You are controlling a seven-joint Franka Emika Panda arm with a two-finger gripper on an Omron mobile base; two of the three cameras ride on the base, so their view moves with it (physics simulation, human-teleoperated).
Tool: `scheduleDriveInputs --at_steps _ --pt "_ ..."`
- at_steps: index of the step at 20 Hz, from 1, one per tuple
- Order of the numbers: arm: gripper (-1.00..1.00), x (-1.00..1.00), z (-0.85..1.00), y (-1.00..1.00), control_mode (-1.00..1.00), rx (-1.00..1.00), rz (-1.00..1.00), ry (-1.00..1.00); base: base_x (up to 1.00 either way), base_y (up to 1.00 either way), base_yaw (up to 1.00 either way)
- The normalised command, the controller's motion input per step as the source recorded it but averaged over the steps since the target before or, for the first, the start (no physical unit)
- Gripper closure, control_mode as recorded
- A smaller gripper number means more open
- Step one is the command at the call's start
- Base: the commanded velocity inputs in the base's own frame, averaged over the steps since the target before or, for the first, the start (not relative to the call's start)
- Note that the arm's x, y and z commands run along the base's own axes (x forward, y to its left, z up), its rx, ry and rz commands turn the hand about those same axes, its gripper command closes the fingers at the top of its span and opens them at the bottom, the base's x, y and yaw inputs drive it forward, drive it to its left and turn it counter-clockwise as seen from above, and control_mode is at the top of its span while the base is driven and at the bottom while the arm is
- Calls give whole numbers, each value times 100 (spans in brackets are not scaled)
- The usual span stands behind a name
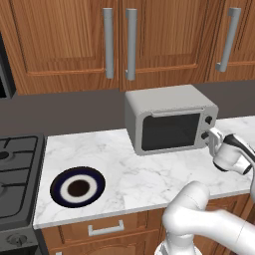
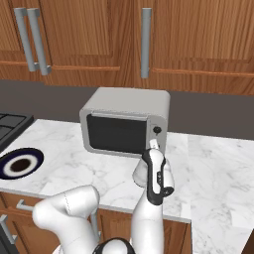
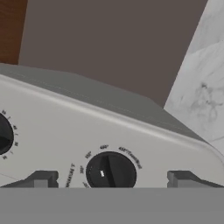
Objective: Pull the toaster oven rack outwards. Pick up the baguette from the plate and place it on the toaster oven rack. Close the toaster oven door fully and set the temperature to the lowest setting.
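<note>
Your end effector [image 3: 107,180] stands wide open at the toaster oven's lower knob [image 3: 110,171], holding nothing.
Its two fingertips [image 3: 41,179] flank that knob without touching it. The toaster oven [image 1: 169,119] sits on the marble counter [image 1: 134,174], long axis along the wall, glass front facing you; the toaster oven door [image 1: 171,130] stands upright and shut, so you can't see the rack or baguette behind it. The plate [image 1: 77,186] lies well left of the oven, near the counter's front edge. The hand view crops the upper knob [image 3: 5,136].
</note>
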Motion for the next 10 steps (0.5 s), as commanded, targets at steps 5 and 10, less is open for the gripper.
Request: scheduleDriveInputs --at_steps 5,10 --pt "-100 0 -5 0 -100 0 0 0 0 0 0" --pt "-100 0 -4 2 -100 0 0 0 0 0 0"
